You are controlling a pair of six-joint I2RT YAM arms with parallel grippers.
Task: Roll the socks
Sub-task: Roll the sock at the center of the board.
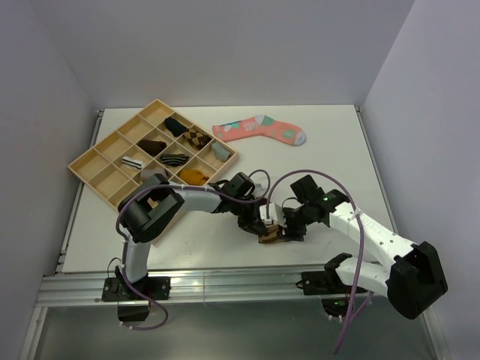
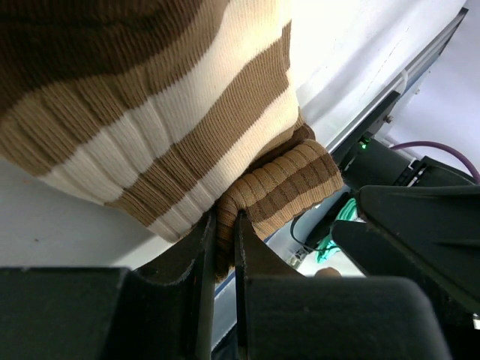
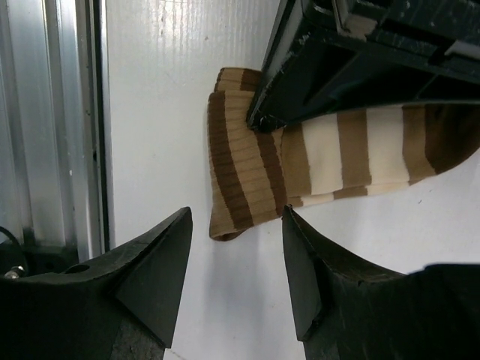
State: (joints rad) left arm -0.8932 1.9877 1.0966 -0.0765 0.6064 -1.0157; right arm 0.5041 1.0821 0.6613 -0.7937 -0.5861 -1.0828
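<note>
My left tool (image 2: 222,251) is clamped on the folded cuff of the brown sock (image 2: 187,112), low centre in the top view, near the tabletop (image 1: 337,150) front edge. My right tool (image 3: 236,262) hangs spread open. The cuff end sits just above its gap, and the sock runs rightward across that frame.

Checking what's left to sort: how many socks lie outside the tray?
2: a brown striped sock near the front edge, pinched by the left gripper, and a pink sock at the back, right of the tray. Another could be hidden.
</note>
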